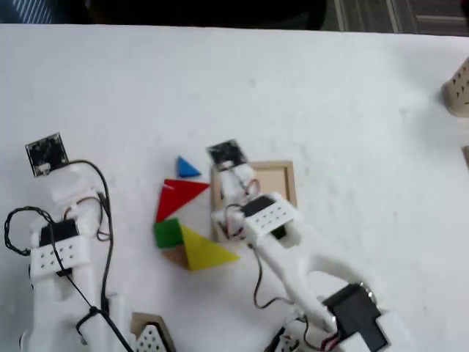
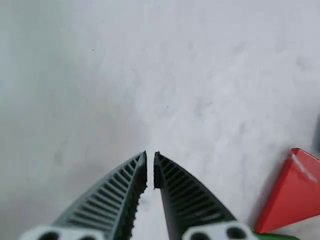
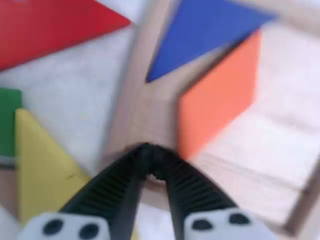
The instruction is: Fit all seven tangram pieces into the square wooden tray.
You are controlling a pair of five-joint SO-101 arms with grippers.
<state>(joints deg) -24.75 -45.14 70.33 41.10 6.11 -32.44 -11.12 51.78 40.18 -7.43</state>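
The square wooden tray [image 1: 282,170] lies mid-table, with my right arm [image 1: 267,216] over its near-left part. In the right wrist view my right gripper [image 3: 152,159] is shut and empty above the tray's rim [image 3: 131,105]. A blue triangle [image 3: 202,35] and an orange parallelogram [image 3: 220,100] lie inside the tray. Left of the tray on the table lie a small blue triangle [image 1: 187,168], a red triangle [image 1: 178,198], a green square [image 1: 167,232] and a yellow triangle [image 1: 205,249]. My left gripper [image 2: 150,162] is shut over bare table, with the red triangle [image 2: 292,195] off to its side.
A tan piece [image 1: 174,256] peeks out beneath the green square and yellow triangle. The left arm [image 1: 58,249] stands at the near left with black cables [image 1: 106,213] looping beside it. A wooden object [image 1: 458,92] sits at the right edge.
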